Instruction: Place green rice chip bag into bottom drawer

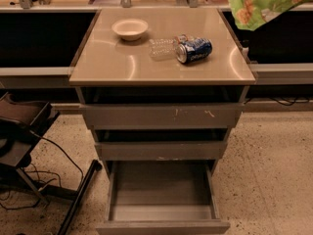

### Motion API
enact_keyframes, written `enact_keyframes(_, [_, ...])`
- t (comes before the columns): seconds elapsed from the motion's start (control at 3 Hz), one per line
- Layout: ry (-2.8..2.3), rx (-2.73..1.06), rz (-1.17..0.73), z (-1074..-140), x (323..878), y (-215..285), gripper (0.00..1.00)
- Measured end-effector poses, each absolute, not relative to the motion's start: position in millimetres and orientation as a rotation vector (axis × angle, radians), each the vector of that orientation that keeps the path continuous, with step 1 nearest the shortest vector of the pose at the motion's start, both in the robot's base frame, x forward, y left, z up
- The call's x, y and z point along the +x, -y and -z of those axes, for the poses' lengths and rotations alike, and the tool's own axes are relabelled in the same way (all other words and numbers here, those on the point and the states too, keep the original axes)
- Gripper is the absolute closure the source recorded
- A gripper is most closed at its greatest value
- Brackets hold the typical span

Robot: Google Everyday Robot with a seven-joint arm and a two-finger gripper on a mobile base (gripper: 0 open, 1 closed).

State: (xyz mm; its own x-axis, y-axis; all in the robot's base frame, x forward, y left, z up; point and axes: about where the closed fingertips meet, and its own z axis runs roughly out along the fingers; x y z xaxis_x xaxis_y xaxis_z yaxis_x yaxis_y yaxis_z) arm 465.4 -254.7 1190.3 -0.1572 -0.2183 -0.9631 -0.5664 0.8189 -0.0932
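Hanging upper right, the green rice chip bag (261, 6) is held high.
Gripper off-frame above, grip cannot be told; bottom drawer (161, 226) open to receive it.

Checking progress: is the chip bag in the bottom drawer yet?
No, the green rice chip bag hangs at upper right, away from the bottom drawer; gripper out of view.
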Motion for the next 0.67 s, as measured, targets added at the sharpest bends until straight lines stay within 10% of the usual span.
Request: enact_keyframes(0.67, [-1.708,-0.590,-0.301,-1169,467,239,1.00])
